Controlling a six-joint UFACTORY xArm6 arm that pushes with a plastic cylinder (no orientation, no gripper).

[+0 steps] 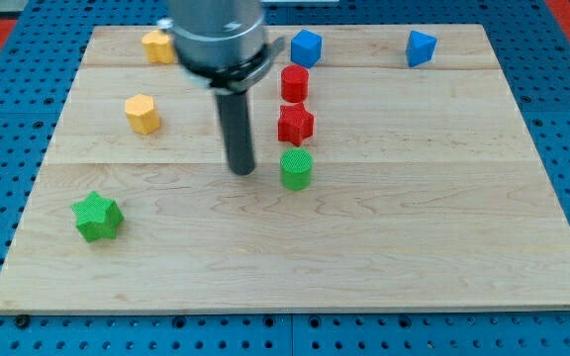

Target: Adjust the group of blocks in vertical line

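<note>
A column of blocks stands at the board's middle: a blue block [306,46] at the top, a red cylinder [295,83] below it, a red star [295,124] below that, and a green cylinder [297,169] at the bottom. The blue block sits slightly right of the others. My tip [241,170] rests on the board just left of the green cylinder, a small gap apart. The rod rises from it to the arm's grey body at the view's top.
A blue block [421,47] sits at the top right. A yellow block [157,45] is at the top left, partly behind the arm. A yellow hexagon [142,113] is at the left. A green star [97,217] is at the lower left. The wooden board [414,247] lies on a blue pegboard.
</note>
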